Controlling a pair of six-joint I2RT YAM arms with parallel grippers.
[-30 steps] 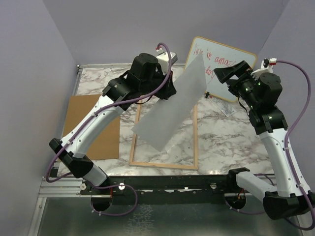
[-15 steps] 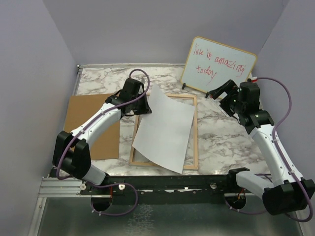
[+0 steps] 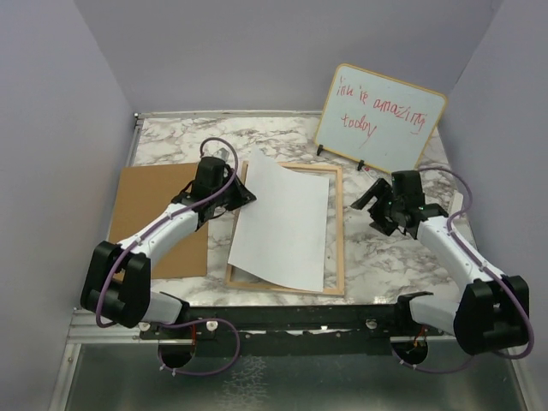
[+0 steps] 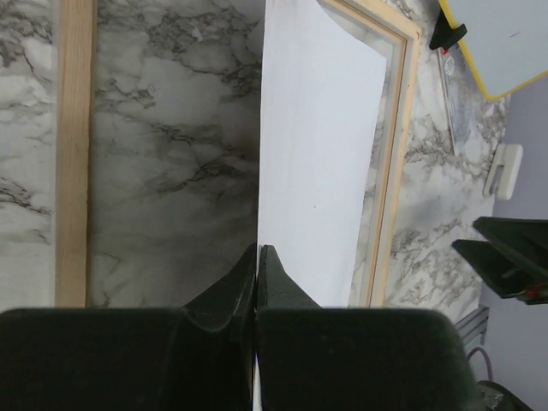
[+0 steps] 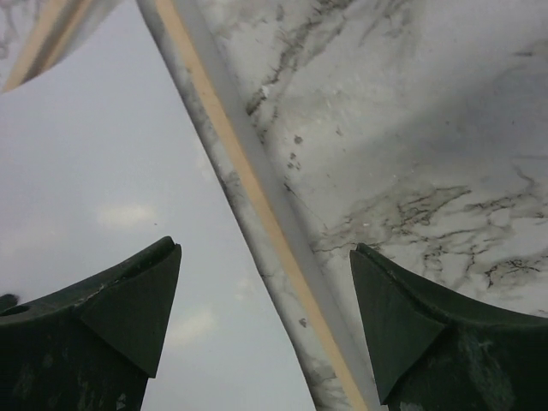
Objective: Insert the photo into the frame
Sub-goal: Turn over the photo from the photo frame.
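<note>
Left fingers (image 4: 241, 278) clenched on the edge of the photo (image 3: 282, 218) | photo, plain white side up, lies skewed across the frame (image 3: 340, 231) | right fingers (image 5: 128, 300) spread wide, the frame's right rail beyond them | frame flat on marble surface (image 3: 394, 257)

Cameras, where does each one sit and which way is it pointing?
Top: above and behind, looking down on the table; left arm and right arm show.
Left wrist: on that arm, looking along the shut left gripper at the photo it pinches.
Right wrist: looking down past the open right gripper at the frame rail.
Shared: top and left wrist both show photo and frame.
</note>
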